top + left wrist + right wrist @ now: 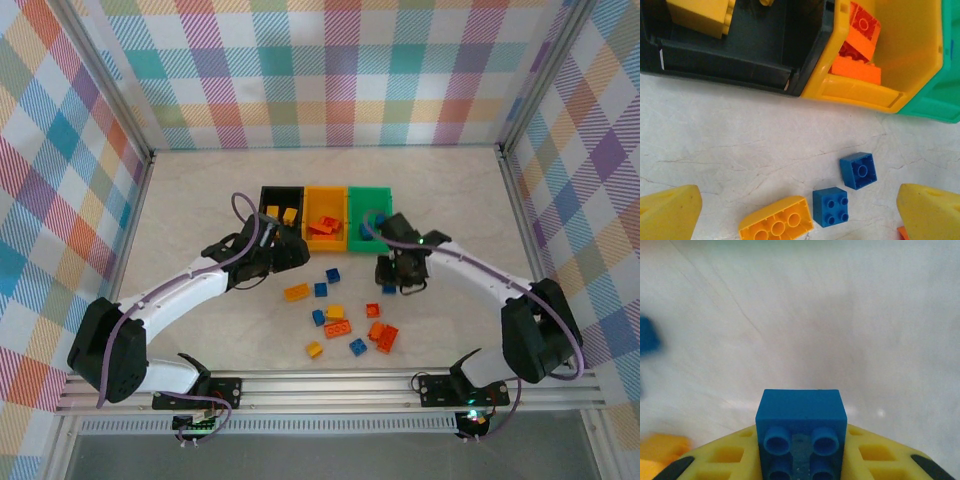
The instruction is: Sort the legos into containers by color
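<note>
My right gripper (801, 460) is shut on a blue lego (801, 412), pinched between its yellow pads just above the table; from above it sits in front of the green container (372, 190). My left gripper (290, 250) stands open over loose legos, its fingertips (667, 212) wide apart. Between them lie an upturned yellow lego (776, 220), a studs-up blue one (830, 206) and an upturned blue one (858, 170). The black container (725, 62) holds yellow legos and the orange-yellow container (860, 95) holds orange-red ones.
Several more legos lie scattered between the arms, among them an orange pair (383, 335), a yellow one (314, 349) and a blue one (357, 346). The three containers stand joined in a row behind them. Metal frame posts (508, 190) edge the table.
</note>
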Controlling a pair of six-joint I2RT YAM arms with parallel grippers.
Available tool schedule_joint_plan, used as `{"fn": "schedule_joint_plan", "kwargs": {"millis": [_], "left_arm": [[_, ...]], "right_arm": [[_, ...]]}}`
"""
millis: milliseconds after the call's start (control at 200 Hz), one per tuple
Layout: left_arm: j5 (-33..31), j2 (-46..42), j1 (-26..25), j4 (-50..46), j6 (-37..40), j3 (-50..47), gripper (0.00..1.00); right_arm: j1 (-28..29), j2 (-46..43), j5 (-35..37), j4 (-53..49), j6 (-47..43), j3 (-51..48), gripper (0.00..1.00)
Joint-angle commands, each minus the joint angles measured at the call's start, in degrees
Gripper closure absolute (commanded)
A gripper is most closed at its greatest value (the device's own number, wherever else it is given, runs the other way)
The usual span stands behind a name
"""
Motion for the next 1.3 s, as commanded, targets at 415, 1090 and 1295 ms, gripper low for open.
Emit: {"fn": "schedule_joint_plan", "kwargs": {"millis": [415,1090,1295], "left_arm": [[2.7,-5.5,0.3,-3.7,0.7,-4.5,0.00],[0.8,5.6,-11.9,-6.9,6.4,3.6,0.03],[-1.1,15.8,-17.8,-6.5,8.0,8.0,0.10]], "right_arm": [[-5.1,30.6,8.5,-0.1,-6.4,36.9,0.64],[-2.0,14.1,2.9,8.9,-2.9,20.2,0.30],[-1.8,6.9,1.8,11.5,-1.3,9.8,0.30]]}}
